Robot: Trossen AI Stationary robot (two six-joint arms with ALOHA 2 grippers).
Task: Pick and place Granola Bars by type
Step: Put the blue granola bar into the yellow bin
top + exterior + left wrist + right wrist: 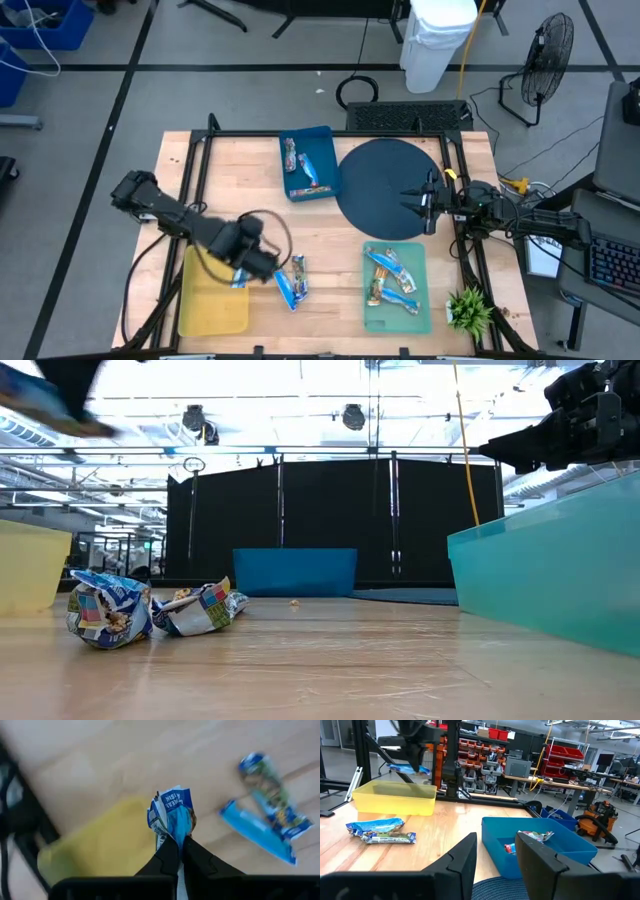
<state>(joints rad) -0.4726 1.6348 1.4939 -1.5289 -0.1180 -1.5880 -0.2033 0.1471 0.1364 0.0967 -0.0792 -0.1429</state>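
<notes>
left hand [70, 405] blurred, cut off by edge

Blue-and-white bar [172, 815], yellow tray [212, 305], blue tray [322, 140], teal tray [395, 318]

Even, bright overhead light falls on the counter [330, 260] in the high view, with soft shadows. In the low view, ceiling lights glare white and the room behind is washed out. The left wrist view is smeared, probably motion blur; the yellow tray [100, 845] lacks sharp edges. The right wrist view is clear.
</notes>
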